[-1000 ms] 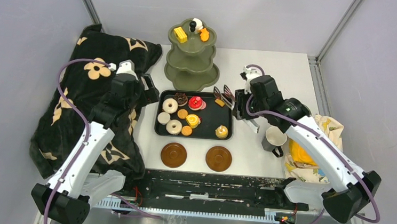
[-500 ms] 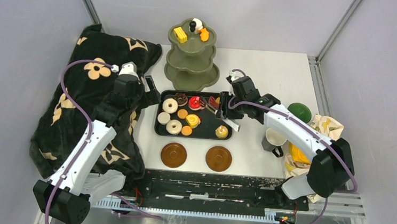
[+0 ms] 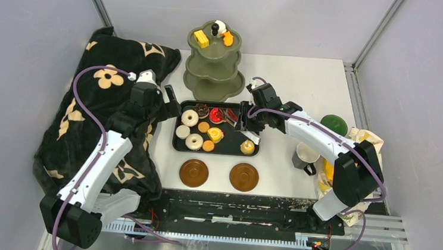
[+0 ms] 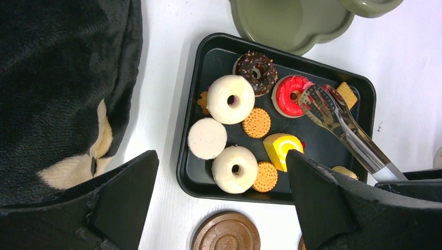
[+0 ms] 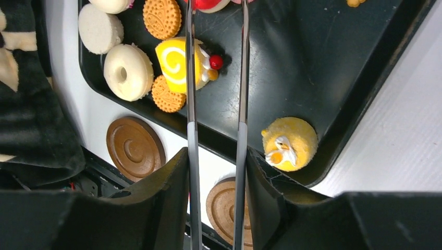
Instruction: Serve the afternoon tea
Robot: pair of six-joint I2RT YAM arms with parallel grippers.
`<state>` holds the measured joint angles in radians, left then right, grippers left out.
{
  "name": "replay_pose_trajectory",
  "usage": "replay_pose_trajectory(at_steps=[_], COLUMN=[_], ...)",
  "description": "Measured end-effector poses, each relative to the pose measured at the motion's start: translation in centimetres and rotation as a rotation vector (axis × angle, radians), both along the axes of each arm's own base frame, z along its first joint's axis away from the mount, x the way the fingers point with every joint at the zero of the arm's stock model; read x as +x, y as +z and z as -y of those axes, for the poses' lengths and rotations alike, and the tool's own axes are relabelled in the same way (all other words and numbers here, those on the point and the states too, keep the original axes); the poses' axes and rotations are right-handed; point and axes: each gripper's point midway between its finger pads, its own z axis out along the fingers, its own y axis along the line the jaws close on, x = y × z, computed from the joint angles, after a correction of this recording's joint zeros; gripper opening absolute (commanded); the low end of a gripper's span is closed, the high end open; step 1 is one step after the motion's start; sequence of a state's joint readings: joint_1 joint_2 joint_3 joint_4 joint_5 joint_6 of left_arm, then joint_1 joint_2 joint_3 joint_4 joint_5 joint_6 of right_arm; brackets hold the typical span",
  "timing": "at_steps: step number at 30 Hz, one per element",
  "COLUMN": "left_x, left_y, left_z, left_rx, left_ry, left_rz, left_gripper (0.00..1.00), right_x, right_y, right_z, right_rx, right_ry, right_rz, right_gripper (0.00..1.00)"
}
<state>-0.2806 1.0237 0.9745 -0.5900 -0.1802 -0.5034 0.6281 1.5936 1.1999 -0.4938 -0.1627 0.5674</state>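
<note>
While our right tool [image 5: 216, 164] clamps the metal tongs [image 4: 341, 125], tips at the red cake [image 4: 290, 95] in the upper right of the black tray [image 4: 182, 156], and our left tool [image 4: 221, 159] gapes wide, an off-centre squeeze could squirt that cake onto the counter [image 3: 306, 84].

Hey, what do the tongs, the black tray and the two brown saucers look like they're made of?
The tongs look like polished steel: bright mirror glints. The black tray is smooth and semi-glossy with soft reflections, so plastic or coated metal; I can't tell which. The saucers look matte brown with turned rings, maybe wood or wood-look plastic.
</note>
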Motion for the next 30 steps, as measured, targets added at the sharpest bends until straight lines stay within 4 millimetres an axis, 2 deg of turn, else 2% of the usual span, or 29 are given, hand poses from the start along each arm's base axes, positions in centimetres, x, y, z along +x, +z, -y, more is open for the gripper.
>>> replay_pose_trajectory(at_steps=[3,6,11,21,30], left_x=[0.1,0.1,0.1,0.1,0.1], left_y=[-0.2,-0.3,-0.3,-0.3,-0.3], left_z=[0.1,0.1,0.2,0.2,0.1], left_rx=[0.000,0.001,-0.002,-0.002,0.000], left_ry=[-0.002,-0.003,-0.007,-0.007,-0.003], left_rz=[-0.005,-0.011,-0.011,-0.011,-0.010], left_gripper=[0.99,0.99,0.99,0.99,0.99], right_x=[0.3,0.3,0.3,-1.0,-2.5], right_y=[0.0,-0.1,0.1,4.1,4.7], right_z=[-0.5,-0.7,-0.6,0.4,1.4], right_rx=[0.014,0.018,0.020,0.078,0.063], right_ry=[0.007,0.009,0.008,0.004,0.011], right_rz=[-0.006,-0.010,-0.005,0.079,0.059], right_gripper=[0.36,0.19,0.02,0.01,0.01])
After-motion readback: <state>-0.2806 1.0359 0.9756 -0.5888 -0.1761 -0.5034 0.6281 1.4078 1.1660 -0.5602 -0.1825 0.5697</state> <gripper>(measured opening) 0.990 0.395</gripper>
